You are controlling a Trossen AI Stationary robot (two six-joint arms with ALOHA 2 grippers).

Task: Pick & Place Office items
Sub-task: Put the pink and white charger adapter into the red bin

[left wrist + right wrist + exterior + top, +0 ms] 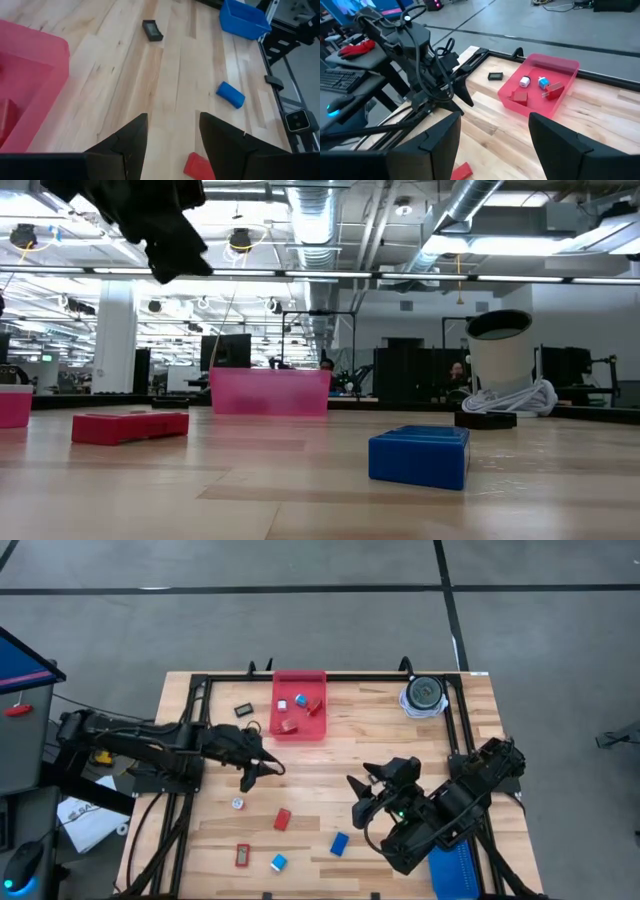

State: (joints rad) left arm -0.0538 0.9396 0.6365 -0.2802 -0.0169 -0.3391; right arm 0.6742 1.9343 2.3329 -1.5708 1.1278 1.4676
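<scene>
1. Along the near edge of the wooden surface (pixel 400 730) lie a flat red-framed piece (pixel 242 855), a pale blue cube (pixel 278 862) and a blue block (pixel 339 844); the blue tray (pixel 458 871) sits at the near right corner.
2. Slightly farther in, a red block (pixel 282 819) and a tiny whitish round piece (pixel 237 804) rest apart from each other.
3. The right claw (pixel 362 792) hangs above the middle of the surface, fingers spread, grasping nothing.
4. The left claw (pixel 256 772) hovers above the left-middle boards, fingers parted and empty.
5. Farther back a flat black rectangle (pixel 243 710) lies just left of the red tray (pixel 299 680), which holds a red block (pixel 289 725), another red piece (pixel 314 706), a blue-white cube (pixel 300 699) and a whitish cube (pixel 283 705).
6. At the far right corner stands a round grey-and-white object (pixel 424 695).
</scene>
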